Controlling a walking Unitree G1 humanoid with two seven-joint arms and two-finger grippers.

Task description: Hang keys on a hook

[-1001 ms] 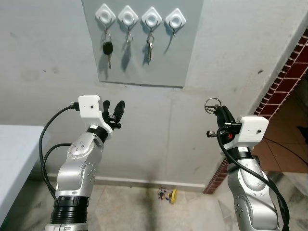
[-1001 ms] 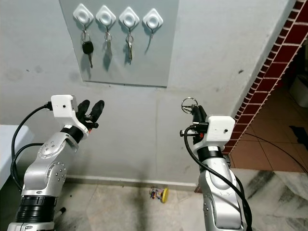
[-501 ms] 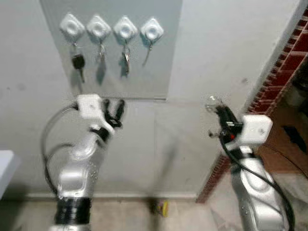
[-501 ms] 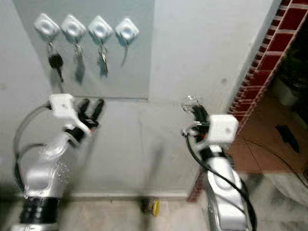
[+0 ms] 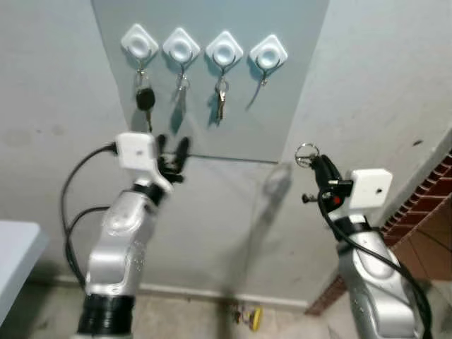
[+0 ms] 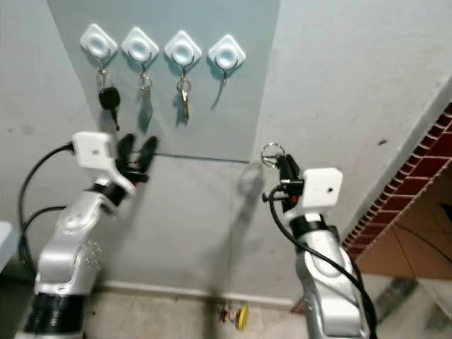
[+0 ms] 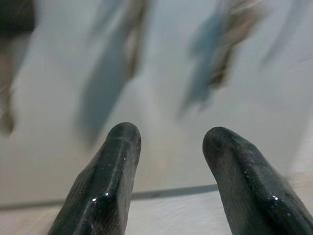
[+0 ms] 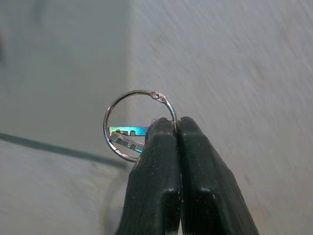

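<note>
Our right gripper has its two black fingers pinched tight on a silver key ring, and through the wrist camera we can see two little keys hanging inside the loop, just behind the fingertips. From the head cameras the ring sticks up above the gripper, held out in front of the plain grey wall, off to the right of and lower than the grey board. That board has four white diamond-shaped hooks in a row. Going from our left: first hook carries a black-headed car key, second hook a small key, third hook a small bunch of keys, and the fourth hook has what looks like just a thin shadow under it, hard to tell. Our left gripper is raised just under the board's lower left edge, fingers spread apart and holding nothing. Down on the floor by the wall sits a small yellow thing, too small to make out. Red brick wall runs off at our right.
</note>
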